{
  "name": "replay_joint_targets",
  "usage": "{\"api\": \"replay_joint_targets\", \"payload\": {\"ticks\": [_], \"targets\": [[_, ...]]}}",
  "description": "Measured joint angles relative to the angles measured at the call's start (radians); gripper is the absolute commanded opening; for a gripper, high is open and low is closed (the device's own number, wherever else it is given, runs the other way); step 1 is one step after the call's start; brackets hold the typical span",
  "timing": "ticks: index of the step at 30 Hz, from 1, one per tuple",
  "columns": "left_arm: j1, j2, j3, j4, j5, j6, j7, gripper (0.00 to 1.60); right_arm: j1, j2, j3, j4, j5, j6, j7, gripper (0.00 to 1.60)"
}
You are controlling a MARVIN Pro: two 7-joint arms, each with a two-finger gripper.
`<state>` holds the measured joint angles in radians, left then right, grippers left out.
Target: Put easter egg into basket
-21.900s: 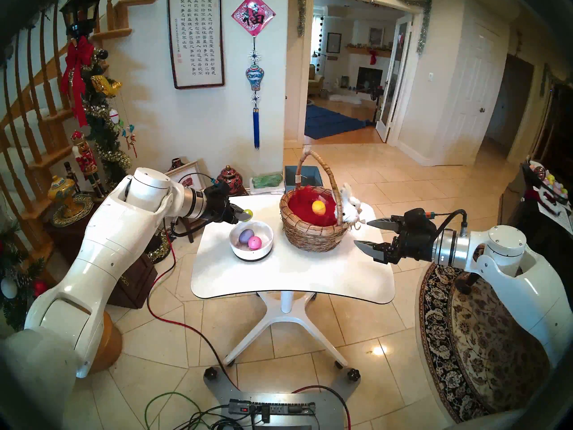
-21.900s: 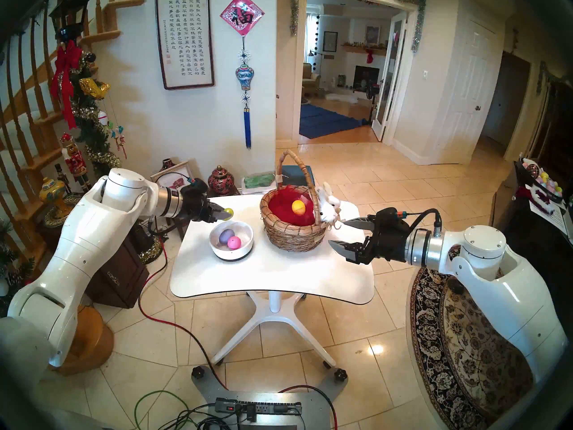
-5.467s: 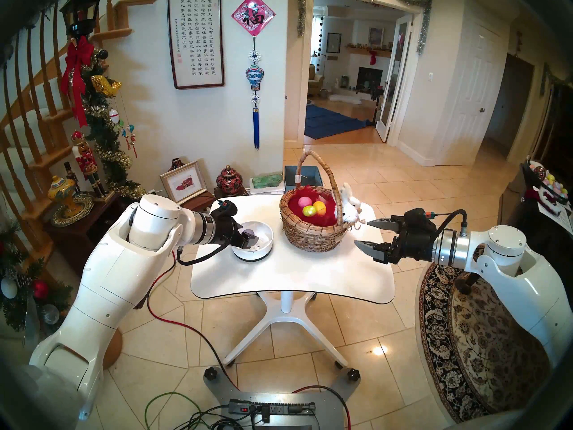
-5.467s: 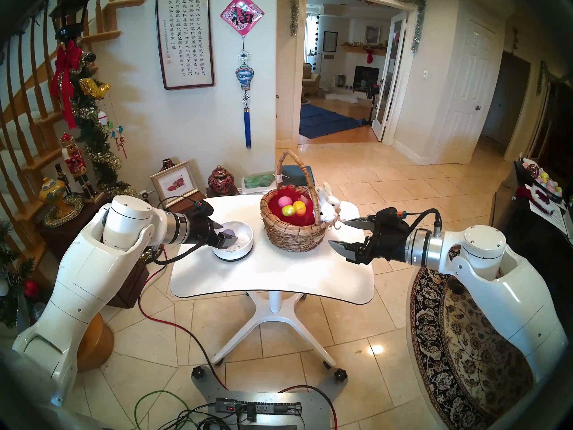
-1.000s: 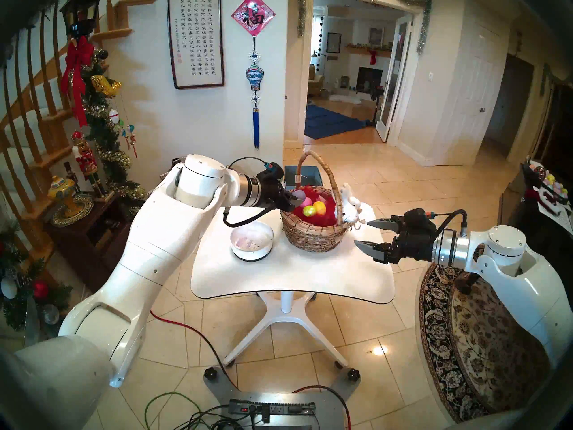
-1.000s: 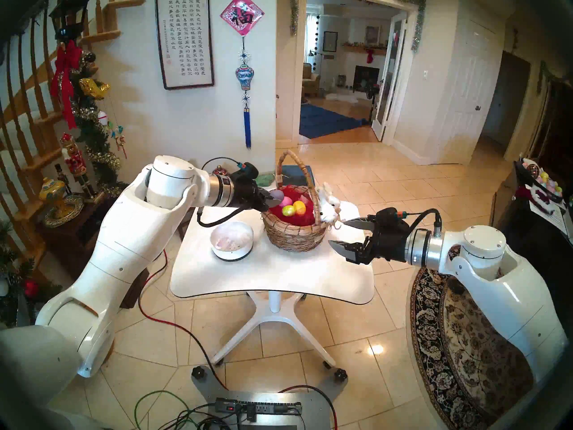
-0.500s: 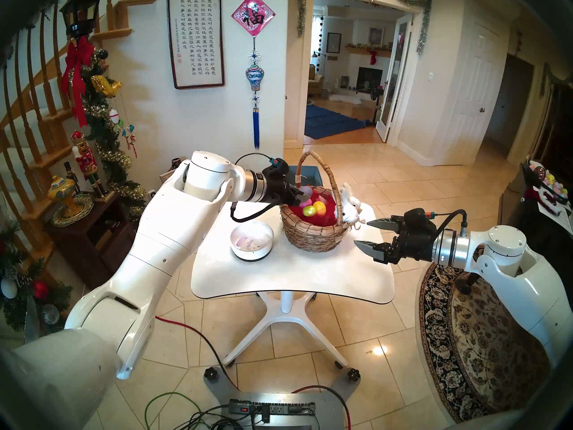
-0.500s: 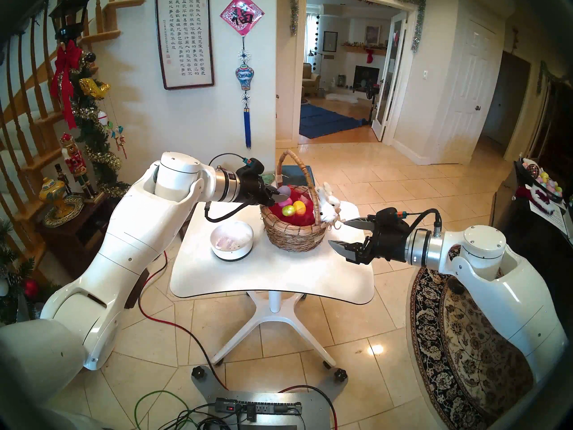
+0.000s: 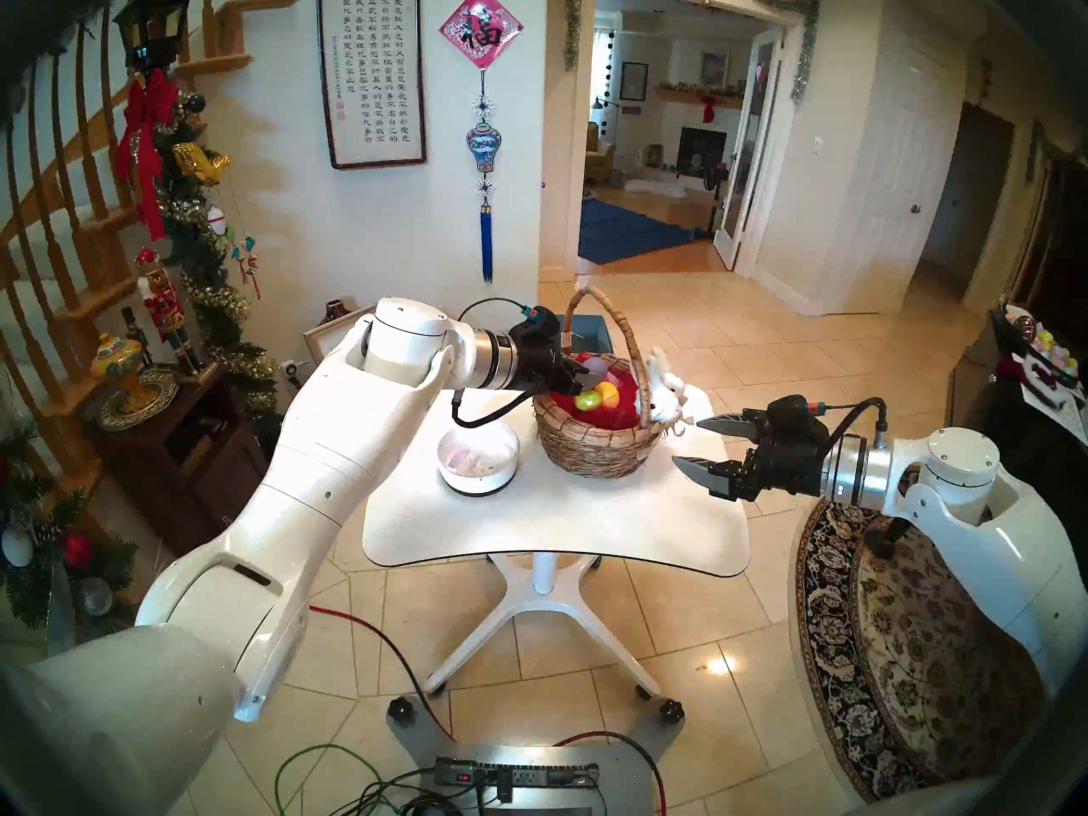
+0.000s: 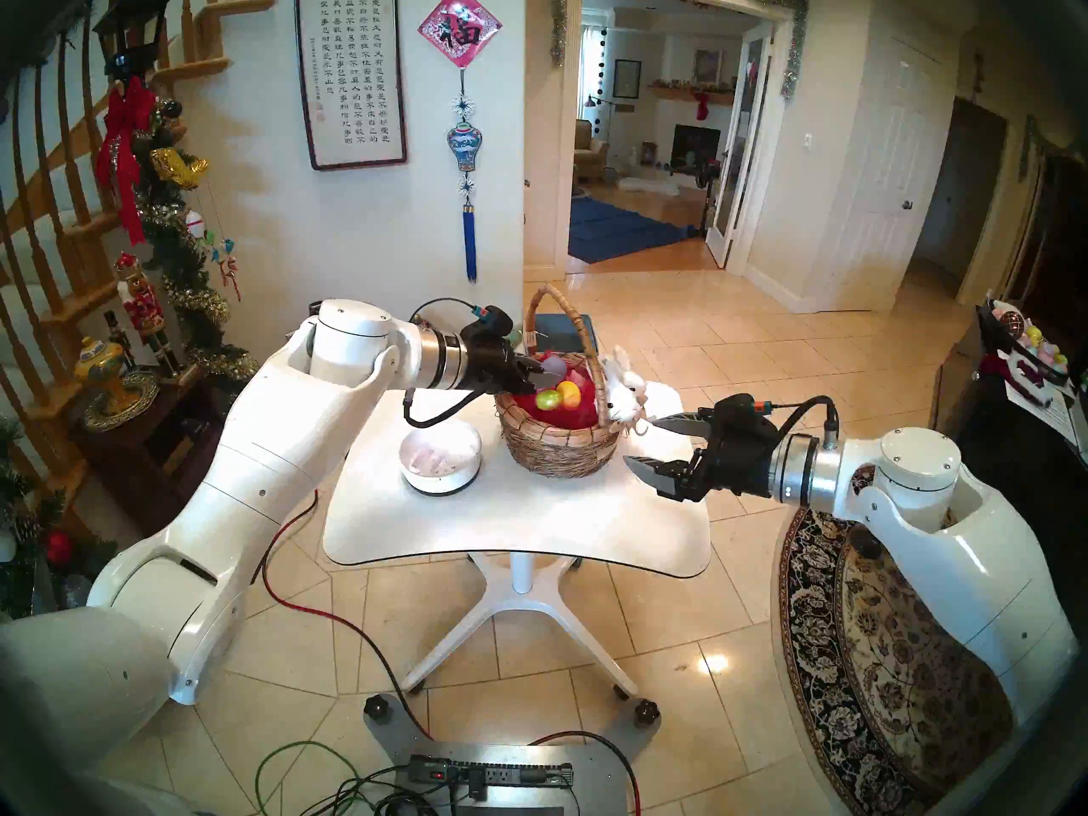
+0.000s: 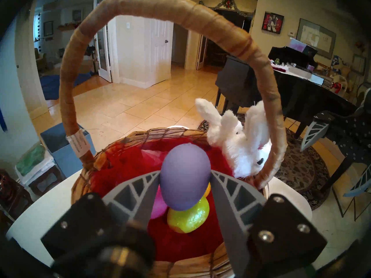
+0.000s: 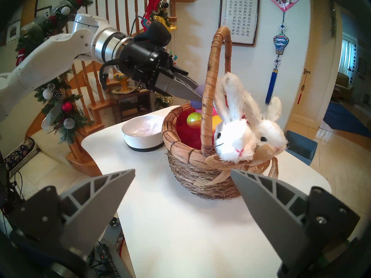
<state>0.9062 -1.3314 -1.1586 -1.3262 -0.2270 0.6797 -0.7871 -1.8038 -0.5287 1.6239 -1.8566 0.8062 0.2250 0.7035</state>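
Note:
The wicker basket [image 9: 594, 444] [image 10: 556, 450] [image 12: 186, 157] stands at the back of the white table [image 9: 553, 520], red-lined, with white plush bunnies [image 12: 232, 139] on its right rim. Inside lie a glittery green egg [image 11: 188, 217], an orange one [image 9: 606, 392] and a pink one [image 11: 158, 203]. My left gripper [image 9: 589, 373] [image 11: 185, 172] is shut on a purple egg [image 11: 185, 179] [image 10: 553, 363], held over the basket's red lining, under the arched handle [image 11: 160, 2]. My right gripper [image 9: 686, 442] [image 12: 182, 170] hangs open just right of the basket, holding nothing.
A low white bowl [image 9: 512, 444] [image 12: 140, 131] sits left of the basket, below my left wrist, with no egg in it. A blue box [image 9: 589, 332] stands on the floor behind the table. A dark container of pastel eggs [image 9: 1042, 355] is far right.
My left gripper has carried the purple egg rightward, from the basket's left rim to over its inside. The right arm has not moved.

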Motion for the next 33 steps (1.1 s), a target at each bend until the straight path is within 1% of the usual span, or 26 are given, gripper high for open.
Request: {"api": "replay_joint_targets", "payload": {"ticks": [10, 13, 15, 16, 17, 20, 21, 23, 24, 25, 27, 33], "targets": [[-0.005, -0.045, -0.001, 0.073, 0.000, -0.024, 0.047, 0.75, 0.000, 0.000, 0.000, 0.000, 0.000, 0.000, 0.000, 1.60], [-0.009, -0.058, -0.001, 0.096, -0.002, -0.031, 0.058, 0.77, 0.000, 0.000, 0.000, 0.000, 0.000, 0.000, 0.000, 1.60], [-0.011, -0.065, -0.001, 0.108, -0.002, -0.034, 0.063, 0.80, 0.000, 0.000, 0.000, 0.000, 0.000, 0.000, 0.000, 1.60], [-0.012, -0.067, -0.001, 0.112, -0.003, -0.036, 0.064, 0.85, 0.000, 0.000, 0.000, 0.000, 0.000, 0.000, 0.000, 1.60], [-0.013, -0.069, -0.001, 0.117, -0.003, -0.037, 0.065, 0.96, 0.000, 0.000, 0.000, 0.000, 0.000, 0.000, 0.000, 1.60], [-0.017, -0.073, -0.001, 0.130, -0.005, -0.041, 0.065, 1.05, 0.000, 0.000, 0.000, 0.000, 0.000, 0.000, 0.000, 1.60], [-0.018, -0.073, -0.001, 0.132, -0.006, -0.042, 0.064, 1.14, 0.000, 0.000, 0.000, 0.000, 0.000, 0.000, 0.000, 1.60], [-0.019, -0.073, -0.001, 0.133, -0.007, -0.042, 0.059, 1.25, 0.000, 0.000, 0.000, 0.000, 0.000, 0.000, 0.000, 1.60], [-0.020, -0.073, -0.001, 0.133, -0.008, -0.043, 0.055, 1.37, 0.000, 0.000, 0.000, 0.000, 0.000, 0.000, 0.000, 1.60], [-0.021, -0.073, -0.001, 0.133, -0.008, -0.043, 0.052, 1.56, 0.000, 0.000, 0.000, 0.000, 0.000, 0.000, 0.000, 1.60], [-0.022, -0.073, -0.002, 0.131, -0.009, -0.043, 0.047, 1.60, 0.000, 0.000, 0.000, 0.000, 0.000, 0.000, 0.000, 1.60], [-0.023, -0.068, -0.005, 0.112, -0.012, -0.041, 0.032, 1.60, 0.000, 0.000, 0.000, 0.000, 0.000, 0.000, 0.000, 1.60]]}}
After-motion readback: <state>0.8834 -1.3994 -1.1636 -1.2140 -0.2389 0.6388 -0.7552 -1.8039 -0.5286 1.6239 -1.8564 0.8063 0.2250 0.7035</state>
